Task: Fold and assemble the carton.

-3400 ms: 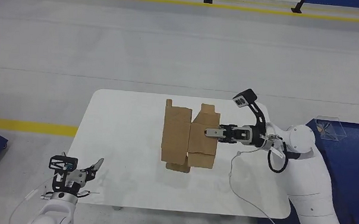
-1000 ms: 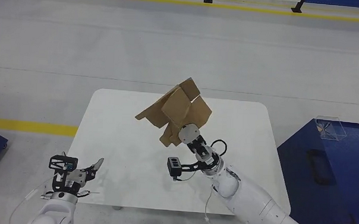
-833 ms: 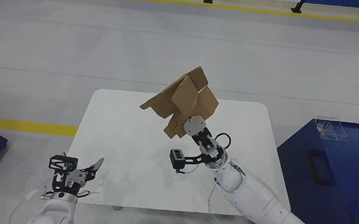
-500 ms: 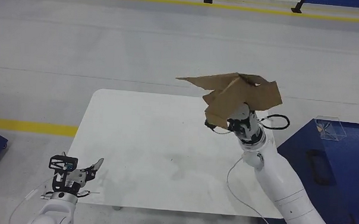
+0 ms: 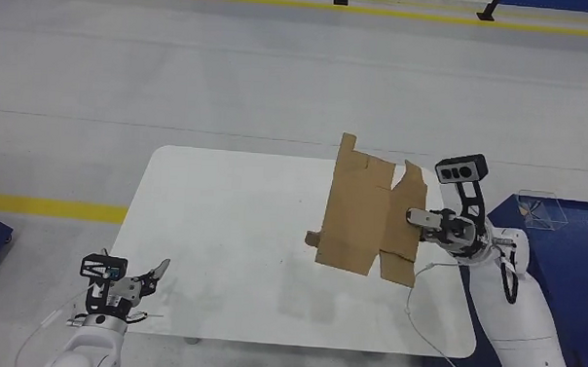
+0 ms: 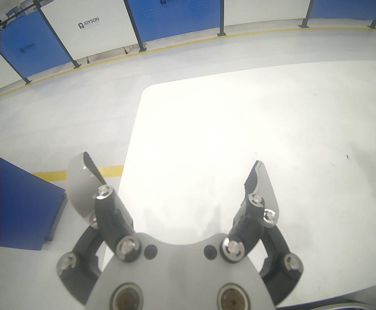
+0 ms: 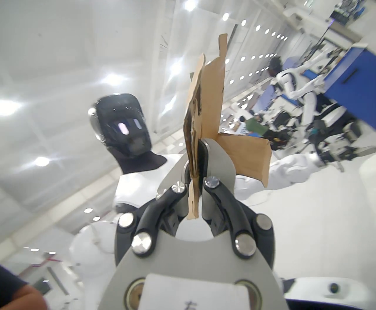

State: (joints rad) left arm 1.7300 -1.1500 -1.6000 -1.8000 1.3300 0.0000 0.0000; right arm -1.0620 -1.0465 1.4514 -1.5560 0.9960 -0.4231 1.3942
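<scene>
1. The right gripper (image 5: 413,218) is clamped on the edge of the carton (image 5: 371,220). The right wrist view shows the same thing, with both fingers (image 7: 205,164) pinching the cardboard (image 7: 211,97).
2. Big change: a few seconds ago the carton was held at the middle of the table (image 5: 224,230). The right arm then lifted it, swung it high and turned it over.
3. Now the carton is at the centre-right of the top view. It is held up off the table with its broad face toward the camera, and its shadow falls on the tabletop below.
4. The carton looks like an unfolded blank, with flaps sticking out at its top and bottom edges, so I judge the folding is yet to come.
5. The left gripper (image 6: 171,164) has not budged. It sits at the lower left of the top view (image 5: 149,276) by the table's near corner, fingers spread and holding nothing.
6. My read is that this was a repositioning move, and the idle left arm will probably be needed to work the flaps.
</scene>
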